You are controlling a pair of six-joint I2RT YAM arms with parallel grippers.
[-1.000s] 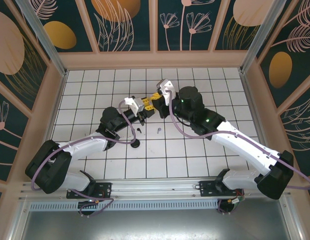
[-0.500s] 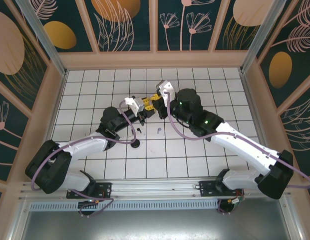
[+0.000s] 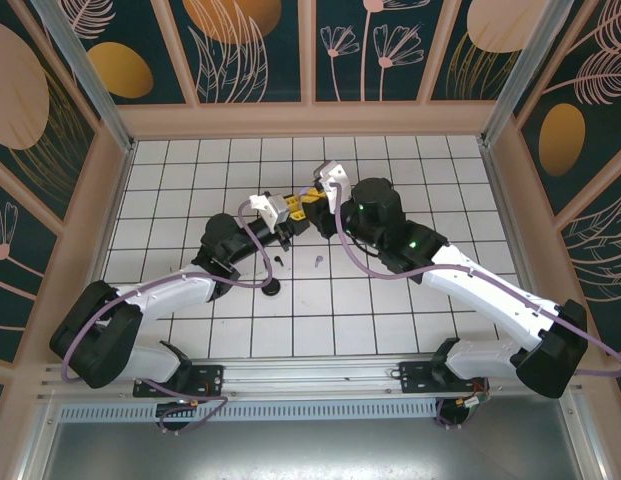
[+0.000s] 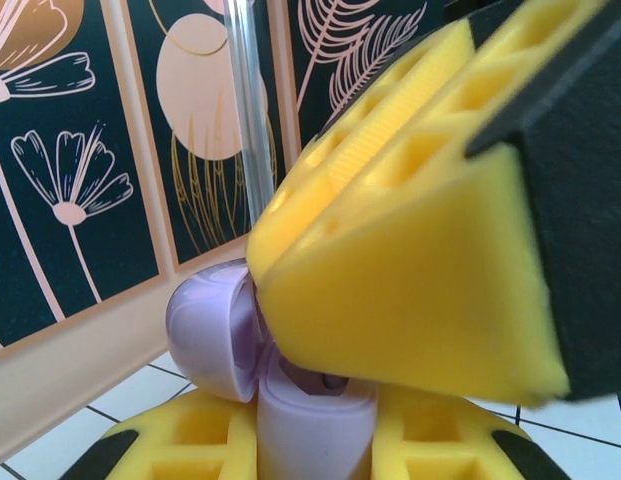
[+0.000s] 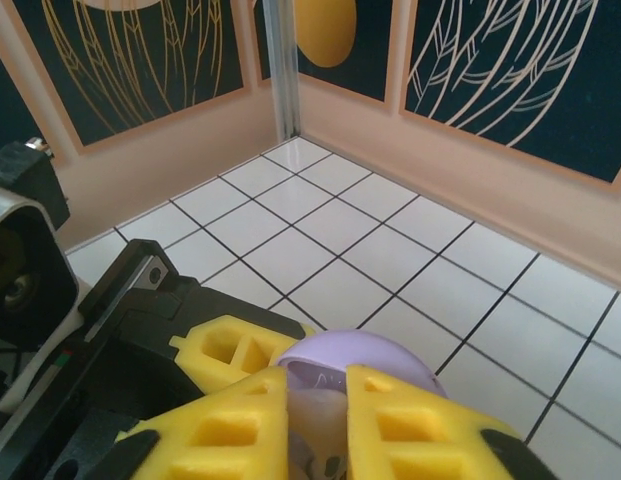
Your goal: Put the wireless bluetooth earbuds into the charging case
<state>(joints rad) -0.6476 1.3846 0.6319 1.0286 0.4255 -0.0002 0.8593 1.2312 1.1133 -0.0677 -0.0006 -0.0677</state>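
Top view: high, from rear, facing down. Wrist views: very close, opposed, sharing lilac case (image 4: 205, 340) (image 5: 365, 358).

Over the second, the right arm (image 3: 470, 280) swung a little toward the left edge of the table (image 3: 170, 170). Its black elbow housing (image 3: 375, 205) slid slightly left and a touch toward the near edge, and the green light (image 3: 411, 242) on the joint behind it moved the same way. The white wrist camera (image 3: 331, 178) dropped a shade nearer, carrying the right gripper (image 3: 312, 200) closer in against the lilac case (image 4: 315, 415). The purple cable (image 3: 375, 268) looping under the right forearm shifted left with the arm. From above, any parting of the right gripper's fingers could not be made out.
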